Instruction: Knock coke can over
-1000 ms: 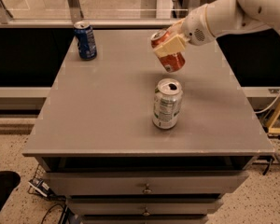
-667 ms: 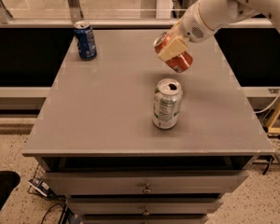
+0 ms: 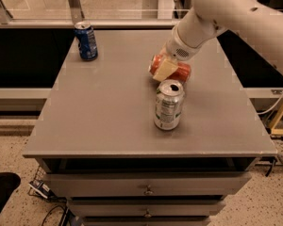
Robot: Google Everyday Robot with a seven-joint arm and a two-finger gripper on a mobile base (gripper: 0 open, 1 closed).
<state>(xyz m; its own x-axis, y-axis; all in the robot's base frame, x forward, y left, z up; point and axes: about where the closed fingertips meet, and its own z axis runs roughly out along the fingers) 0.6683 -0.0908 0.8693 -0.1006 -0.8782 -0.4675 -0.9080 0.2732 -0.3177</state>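
Checking your tool, you find the coke can held between its fingers, lying nearly flat on the worktop, long axis crosswise to the tool.

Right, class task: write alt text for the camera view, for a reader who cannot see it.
The robot's gripper is closed around the coke can, turned on its side low at the grey table, just behind an upright silver can. A blue can stands at the far left corner.
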